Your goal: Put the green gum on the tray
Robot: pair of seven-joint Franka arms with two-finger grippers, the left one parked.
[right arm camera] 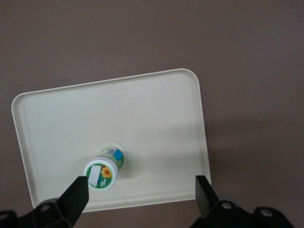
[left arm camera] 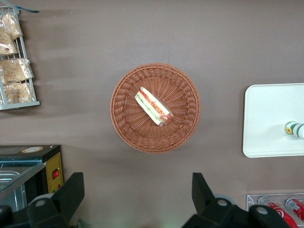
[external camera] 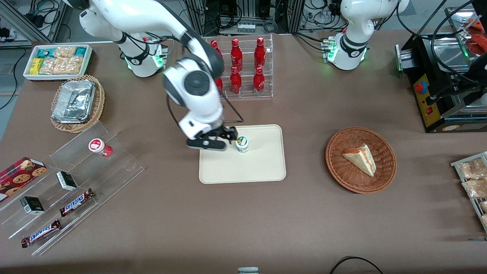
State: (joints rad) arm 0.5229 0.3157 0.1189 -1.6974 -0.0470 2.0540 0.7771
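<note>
The green gum [external camera: 242,144] was seen standing upright on the cream tray [external camera: 262,167], near the tray's edge farthest from the front camera. The gripper [external camera: 227,137] hung just beside it, fingers spread, holding nothing. The bottle was judged light, rigid and smooth, best grasped across its body below the lid.

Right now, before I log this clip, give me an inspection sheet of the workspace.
Surface: brown table, flat.
Job's things: green gum stands upright on the tray, nothing gripping it.
Clutter: red gum bottle on a clear stepped stand with Snickers bars; foil tray in a basket; cola bottles in a rack; sandwich in a wicker basket.
Grippers: gripper open, above the tray, gum beside one finger, apart from it.
Cables: black cable at the table edge nearest the front camera.
Surroundings: black machine at the parked arm's end.
</note>
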